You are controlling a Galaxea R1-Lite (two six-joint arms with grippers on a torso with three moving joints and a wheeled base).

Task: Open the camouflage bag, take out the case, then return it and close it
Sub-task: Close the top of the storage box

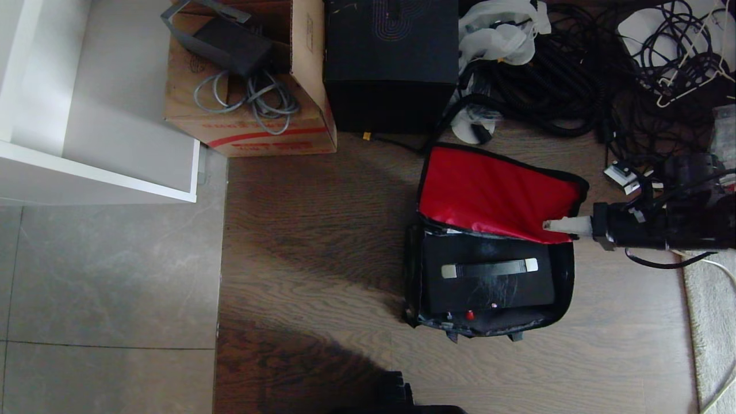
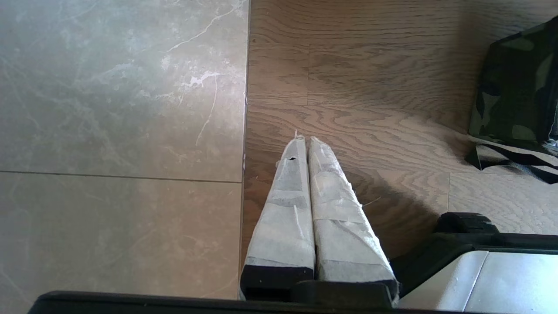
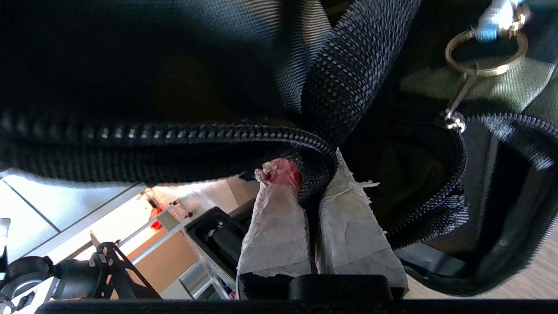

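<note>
The camouflage bag (image 1: 566, 287) lies open on the wooden floor, its red-lined flap (image 1: 489, 192) held up. Inside it lies the case (image 1: 489, 287), flat and black, with a silver-ended handle (image 1: 489, 268) and small red latches. My right gripper (image 1: 555, 225) reaches in from the right and is shut on the flap's black zipper edge (image 3: 174, 135); in the right wrist view the right gripper (image 3: 305, 174) pinches that edge between its white-wrapped fingers. My left gripper (image 2: 305, 139) is shut and empty above the floor, well apart from the camouflage bag (image 2: 514, 87).
Behind the bag stand a tall black box (image 1: 391, 63) and a cardboard box (image 1: 253, 126) with cables in it. A tangle of black cables (image 1: 575, 86) fills the back right. A white cabinet (image 1: 98, 167) is at the left, a rug (image 1: 710, 322) at the right.
</note>
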